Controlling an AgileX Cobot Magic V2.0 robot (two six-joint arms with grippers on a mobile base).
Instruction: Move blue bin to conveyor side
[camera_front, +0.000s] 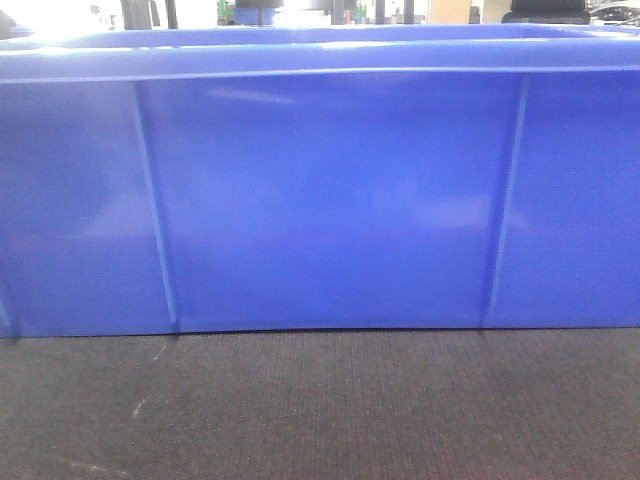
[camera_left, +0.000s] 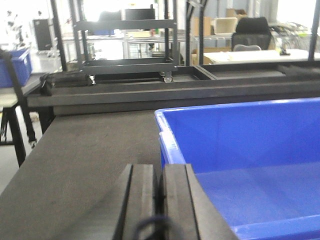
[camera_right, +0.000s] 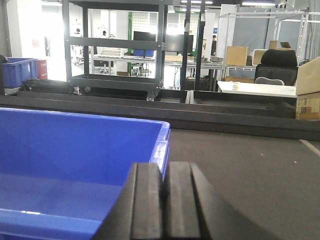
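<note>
left gripper (camera_left: 160, 192) low at 6 o'clock, black ribbed fingers shut on nothing in front of the bin (camera_front: 330, 200) left rim. right gripper (camera_right: 162, 192) likewise shut in front of the right rim. glossy blue ribbed bin sits on the woven dark conveyor (camera_front: 320, 410).

The front view sits low and close, facing the blue bin (camera_front: 330, 200) wall on the conveyor (camera_front: 320, 410). Each wrist view looks forward over its gripper along a bin end; all views share the bin.

The blue bin (camera_front: 330, 200) before me is glossy, smooth plastic. It sits on the conveyor (camera_front: 320, 410), a matt, finely woven dark belt.
</note>
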